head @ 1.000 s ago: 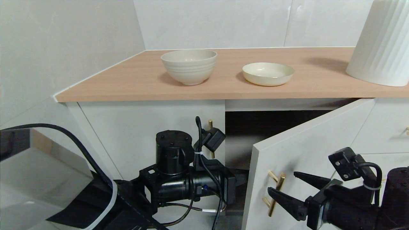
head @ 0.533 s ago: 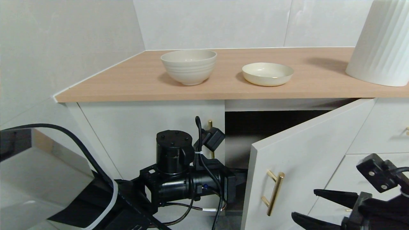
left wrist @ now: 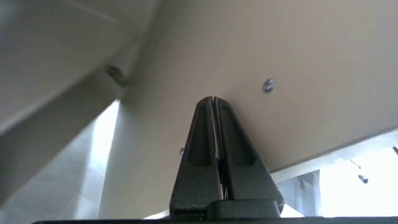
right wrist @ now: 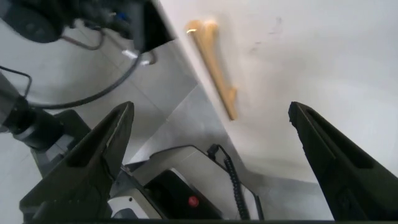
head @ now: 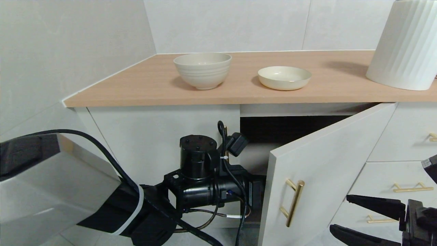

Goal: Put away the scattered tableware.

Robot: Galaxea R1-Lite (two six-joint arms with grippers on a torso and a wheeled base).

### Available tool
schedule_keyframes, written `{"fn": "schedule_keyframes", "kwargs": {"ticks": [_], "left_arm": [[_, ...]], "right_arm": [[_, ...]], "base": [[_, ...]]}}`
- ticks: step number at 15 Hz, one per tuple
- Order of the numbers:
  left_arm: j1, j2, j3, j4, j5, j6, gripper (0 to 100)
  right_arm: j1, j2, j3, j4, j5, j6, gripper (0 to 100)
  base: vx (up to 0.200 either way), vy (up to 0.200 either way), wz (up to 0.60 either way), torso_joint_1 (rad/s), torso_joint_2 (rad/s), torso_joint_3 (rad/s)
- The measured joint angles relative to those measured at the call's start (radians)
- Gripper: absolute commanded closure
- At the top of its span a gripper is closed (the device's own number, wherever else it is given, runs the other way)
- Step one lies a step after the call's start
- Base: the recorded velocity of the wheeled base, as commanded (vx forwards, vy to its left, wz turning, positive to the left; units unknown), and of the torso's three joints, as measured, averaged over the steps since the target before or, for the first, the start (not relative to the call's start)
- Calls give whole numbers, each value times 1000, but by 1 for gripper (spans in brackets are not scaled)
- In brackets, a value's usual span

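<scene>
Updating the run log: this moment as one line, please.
door: open | bowl, plate: on counter | left gripper: shut, low near door | right gripper: open, right of handle, not touching

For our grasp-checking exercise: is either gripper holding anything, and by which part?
Nothing is held. The left gripper is shut with nothing between its fingers; the right gripper is open, clear of the door handle.

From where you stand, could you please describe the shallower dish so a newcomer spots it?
Look at the wooden countertop above the open cabinet door. The shallow dish sits there between the deep ribbed bowl and the tall white fluted vessel. It is low, wide and smooth-sided.
</scene>
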Motion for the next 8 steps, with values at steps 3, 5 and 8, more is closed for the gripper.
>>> {"fn": "schedule_keyframes", "kwargs": {"ticks": [3, 5, 8], "left_arm": [[-30, -16, -10, 54, 0, -2, 100], [-32, -27, -8, 57, 4, -4, 100], [-35, -24, -10, 61, 5, -6, 100]], "right_arm": [[0, -13, 1, 2, 0, -1, 0], [1, -20, 1, 2, 1, -1, 0], [0, -25, 2, 3, 5, -2, 0]], "base": [[0, 0, 0, 0, 0, 0], [-100, 0, 0, 1, 1, 6], [-200, 0, 0, 9, 6, 1]]}}
